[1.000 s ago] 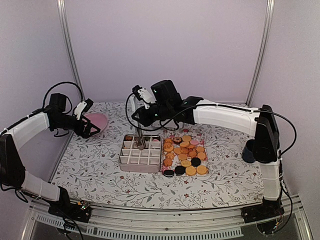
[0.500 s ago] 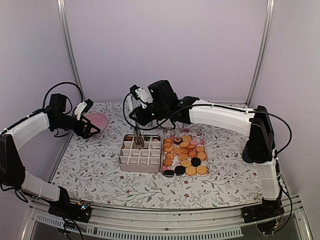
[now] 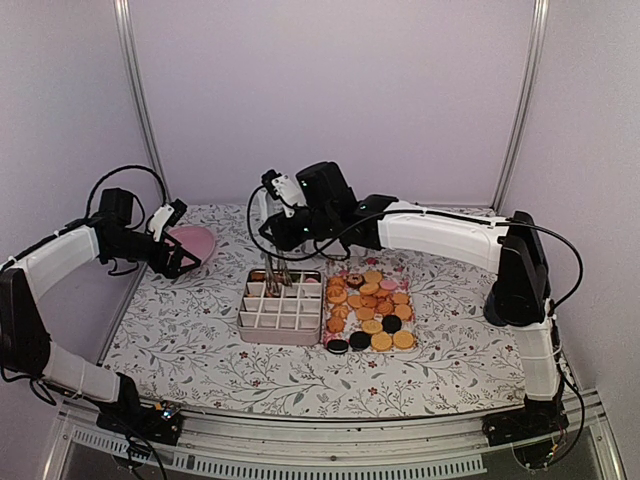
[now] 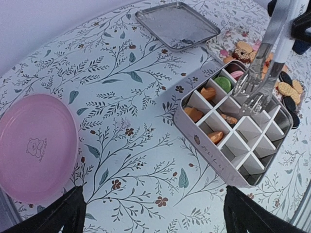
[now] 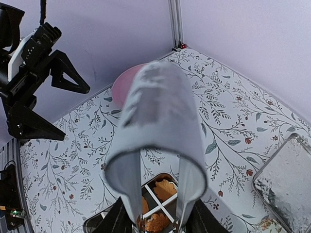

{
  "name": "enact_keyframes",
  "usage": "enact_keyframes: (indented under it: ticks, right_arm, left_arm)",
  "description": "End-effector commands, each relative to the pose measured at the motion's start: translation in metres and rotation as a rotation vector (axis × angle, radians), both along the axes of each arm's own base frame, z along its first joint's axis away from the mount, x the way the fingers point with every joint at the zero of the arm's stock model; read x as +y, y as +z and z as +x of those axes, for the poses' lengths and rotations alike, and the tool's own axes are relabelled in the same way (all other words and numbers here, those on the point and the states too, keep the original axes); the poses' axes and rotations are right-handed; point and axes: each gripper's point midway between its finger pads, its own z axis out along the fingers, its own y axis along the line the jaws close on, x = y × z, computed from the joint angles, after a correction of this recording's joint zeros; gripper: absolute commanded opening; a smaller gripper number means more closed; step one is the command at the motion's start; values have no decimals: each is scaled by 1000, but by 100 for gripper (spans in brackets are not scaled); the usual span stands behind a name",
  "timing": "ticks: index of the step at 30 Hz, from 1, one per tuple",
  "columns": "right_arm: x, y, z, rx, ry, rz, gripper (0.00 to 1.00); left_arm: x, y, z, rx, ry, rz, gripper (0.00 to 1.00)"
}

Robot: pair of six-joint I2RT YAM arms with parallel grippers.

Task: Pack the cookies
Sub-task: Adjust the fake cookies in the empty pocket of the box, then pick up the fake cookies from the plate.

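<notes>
1. The silver metal tongs [image 3: 277, 268] held in the right gripper [image 3: 280, 238] have sprung wider. Their forked tips, close together a second ago, now stand apart.
2. Those tips have stayed around the far rows of the pale, grid-divided plastic box [image 3: 279, 336].
3. The right arm's white forearm [image 3: 440, 232] and black upright elbow link [image 3: 520, 270] have swung slightly left.
</notes>
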Motion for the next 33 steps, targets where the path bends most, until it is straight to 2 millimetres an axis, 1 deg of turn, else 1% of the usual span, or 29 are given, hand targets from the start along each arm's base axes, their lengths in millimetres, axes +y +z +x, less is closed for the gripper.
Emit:
enact_keyframes:
  ticks: [1,3,4,7,11,13,15,17,19,22,26,33]
  right_arm:
    - [-11,46,1,-79,-41,94,37]
    - [-21,48,1,-95,-66,91,36]
    - [-29,55,0,-111,-83,98,36]
    - [-58,60,2,-142,-141,107,35]
    - [-105,53,4,-165,-234,109,35]
    - [-126,51,4,-159,-268,116,35]
    - [-142,47,6,-156,-301,115,35]
    - [-152,42,7,-156,-320,113,35]
    - [-158,39,8,-153,-328,119,35]
    - [-160,34,14,-155,-339,127,36]
    - [-156,24,24,-154,-338,136,36]
    - [-146,8,30,-133,-320,151,37]
  left_arm:
    - [0,7,1,-41,-11,-2,99]
    - [0,7,1,-41,-11,-1,99]
    - [0,7,2,-42,-10,0,99]
    - [1,7,2,-44,-10,2,99]
    - [-1,8,2,-42,-15,-4,99]
    - [-1,9,3,-40,-16,-8,99]
    - [-1,10,3,-40,-17,-9,99]
    - [-1,10,3,-38,-16,-11,99]
    - [-1,10,3,-36,-17,-13,99]
    - [-2,10,3,-33,-15,-17,99]
    - [-2,13,3,-32,-12,-24,99]
    - [-1,14,4,-32,-7,-14,99]
